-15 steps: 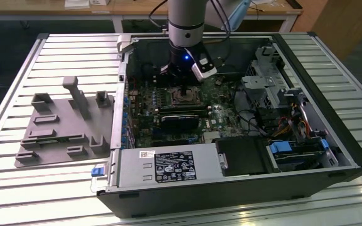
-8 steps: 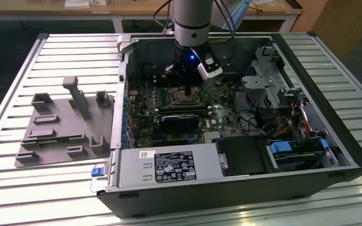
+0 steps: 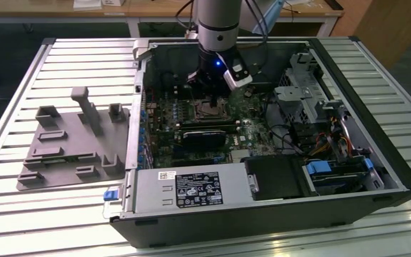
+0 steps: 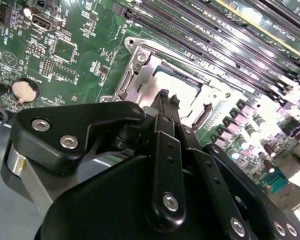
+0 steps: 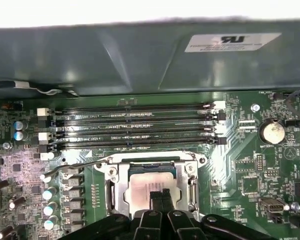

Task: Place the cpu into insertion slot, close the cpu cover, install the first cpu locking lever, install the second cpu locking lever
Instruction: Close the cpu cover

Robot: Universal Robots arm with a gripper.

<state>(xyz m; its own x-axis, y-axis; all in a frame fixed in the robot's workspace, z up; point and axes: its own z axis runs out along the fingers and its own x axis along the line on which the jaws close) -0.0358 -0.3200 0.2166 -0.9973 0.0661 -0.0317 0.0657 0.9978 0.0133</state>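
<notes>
The cpu (image 5: 142,184) lies flat in the insertion slot (image 3: 209,111) of the green motherboard, its silvery top catching the light. The cpu cover (image 5: 150,160) lies down around it as a metal frame with a square window. A thin wire lever (image 5: 75,167) sticks out from the slot's corner over the board. My gripper (image 5: 160,193) is shut with nothing between its fingers, and its tips are right above the chip's near edge. In the second wrist view the gripper (image 4: 167,95) points down at the cpu (image 4: 182,82) inside the cover (image 4: 140,60).
Several long memory slots (image 5: 135,125) run beside the socket, toward the case wall (image 5: 140,60). Capacitors (image 5: 50,195) and a coin battery (image 5: 271,132) flank it. A black card (image 3: 205,136), power supply (image 3: 184,190) and drive cage (image 3: 312,91) crowd the case. A grey fixture (image 3: 70,144) lies at the exterior view's left.
</notes>
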